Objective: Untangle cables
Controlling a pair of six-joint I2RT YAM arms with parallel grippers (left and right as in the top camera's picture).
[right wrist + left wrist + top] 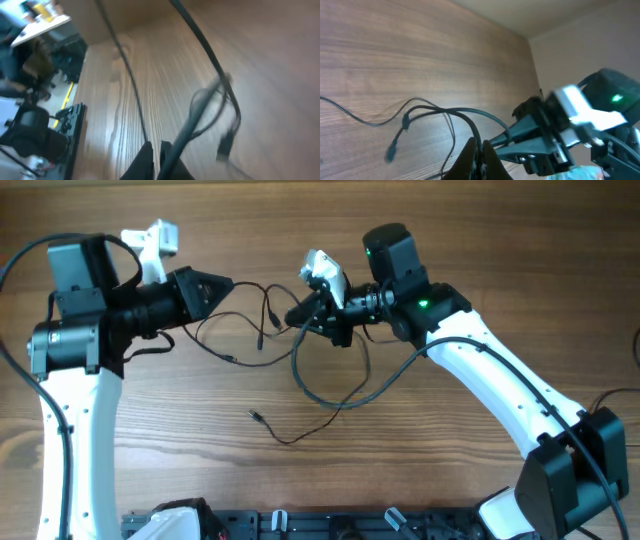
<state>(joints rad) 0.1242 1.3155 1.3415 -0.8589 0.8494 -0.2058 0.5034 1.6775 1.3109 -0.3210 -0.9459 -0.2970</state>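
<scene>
Two grippers pinch cables (300, 375) mid-table; left gripper (228, 285) closed on a strand; right gripper (295, 317) closed on another; loose plug end (253, 415) toward near edge

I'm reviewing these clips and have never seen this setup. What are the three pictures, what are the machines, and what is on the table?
Two white-and-black robot arms work at a wooden table. The overhead picture looks straight down; the other two come from cameras on each wrist, looking along the fingers. On the table lie thin black cables, partly tangled, with small plug ends. The left pincer is shut on a strand, seen close in its wrist view. The right pincer is also shut, with cable running from its fingers.
</scene>
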